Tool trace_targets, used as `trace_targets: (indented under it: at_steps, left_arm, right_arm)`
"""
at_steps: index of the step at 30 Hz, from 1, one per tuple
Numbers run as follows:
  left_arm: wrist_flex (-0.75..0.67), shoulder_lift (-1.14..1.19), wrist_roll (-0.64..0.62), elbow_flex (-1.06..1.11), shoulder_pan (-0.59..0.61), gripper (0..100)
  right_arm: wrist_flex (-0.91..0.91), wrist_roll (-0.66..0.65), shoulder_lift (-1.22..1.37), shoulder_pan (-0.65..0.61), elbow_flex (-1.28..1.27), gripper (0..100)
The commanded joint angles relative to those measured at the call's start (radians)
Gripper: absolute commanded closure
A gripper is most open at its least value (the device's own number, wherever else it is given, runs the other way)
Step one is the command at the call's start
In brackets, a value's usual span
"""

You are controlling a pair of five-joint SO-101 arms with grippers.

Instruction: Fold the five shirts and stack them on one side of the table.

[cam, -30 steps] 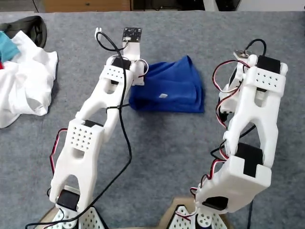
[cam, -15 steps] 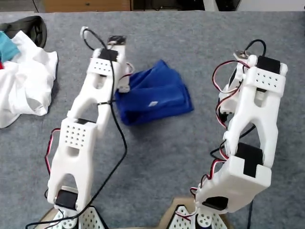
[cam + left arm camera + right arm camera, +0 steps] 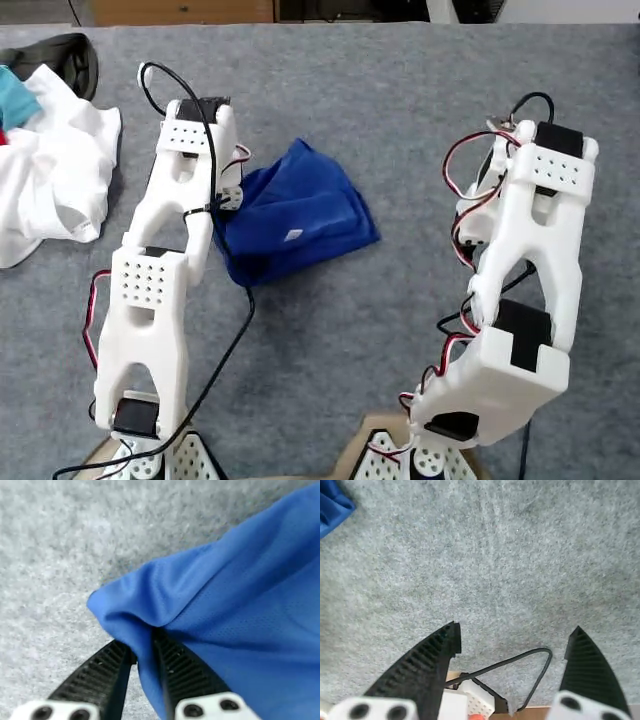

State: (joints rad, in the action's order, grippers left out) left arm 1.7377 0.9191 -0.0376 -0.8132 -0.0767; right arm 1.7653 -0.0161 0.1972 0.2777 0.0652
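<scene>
A folded blue shirt lies on the grey carpeted table, left of centre. My left gripper is at the shirt's left edge and is shut on a fold of the blue shirt; its black fingers pinch the cloth's edge. A loose heap of white shirts with teal and dark cloth lies at the far left. My right gripper hovers open over bare carpet at the right side, with a corner of the blue shirt far from it.
A dark garment and a teal piece sit on the heap at the far left corner. The right arm stands along the right side. Bare carpet spreads beyond and in front of the blue shirt.
My left gripper has dragged the blue shirt leftward toward the heap, and the shirt has turned somewhat. The right arm has stayed still.
</scene>
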Motion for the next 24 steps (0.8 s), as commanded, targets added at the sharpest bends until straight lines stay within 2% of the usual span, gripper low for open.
trace_targets:
  at_steps: [1, 7, 13, 15, 19, 24]
  left_arm:
    - [0.021, -0.022, 0.0, 0.058, -0.058, 98]
    - [0.021, -0.044, -0.005, 0.127, -0.163, 98]
    - [0.021, -0.191, 0.002, 0.164, -0.212, 98]
    - [0.021, -0.242, 0.003, 0.176, -0.212, 93]
    - [0.021, -0.32, 0.008, 0.244, -0.21, 78]
    - [0.021, -0.364, 0.011, 0.315, -0.199, 79]
  right_arm:
    - [0.017, 0.048, -0.067, -0.005, 0.058, 65.6]
    - [0.017, 0.11, -0.067, -0.081, 0.073, 65.6]
    - [0.015, 0.143, -0.067, -0.117, 0.074, 65.6]
    - [0.015, 0.149, -0.068, -0.116, 0.091, 65.6]
    - [0.017, 0.149, -0.068, -0.113, 0.142, 65.6]
    - [0.018, 0.149, -0.068, -0.137, 0.171, 65.6]
